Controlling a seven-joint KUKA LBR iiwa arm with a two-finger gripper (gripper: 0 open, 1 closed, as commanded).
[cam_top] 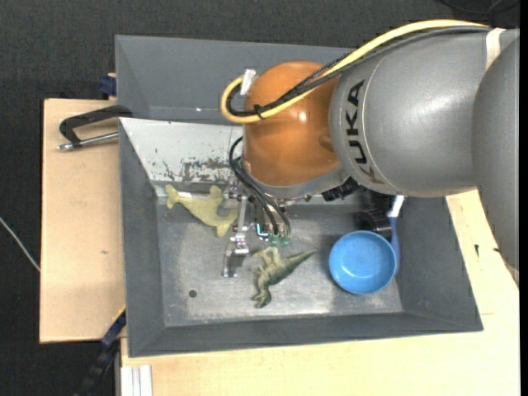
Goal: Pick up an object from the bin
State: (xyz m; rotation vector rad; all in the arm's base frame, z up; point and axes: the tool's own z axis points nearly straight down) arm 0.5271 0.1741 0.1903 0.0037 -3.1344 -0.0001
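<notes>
We are logging, in the grey metal bin (140, 246): one yellow plastic dinosaur (202, 209); one green plastic dinosaur (276, 272); one round blue plastic cup (361, 262); the gripper (238, 252) is hanging between both dinosaurs, near each; open or closed, we cannot tell.

A blue cup (362, 262) stands mouth-up at the right of the bin (191, 291) floor. Just behind it, near the back right corner, sits a small black thing (370, 219) - what kind, I cannot tell. Well apart, at the back left, a yellow dinosaur (203, 209) lies on its side - close to the back wall.
</notes>
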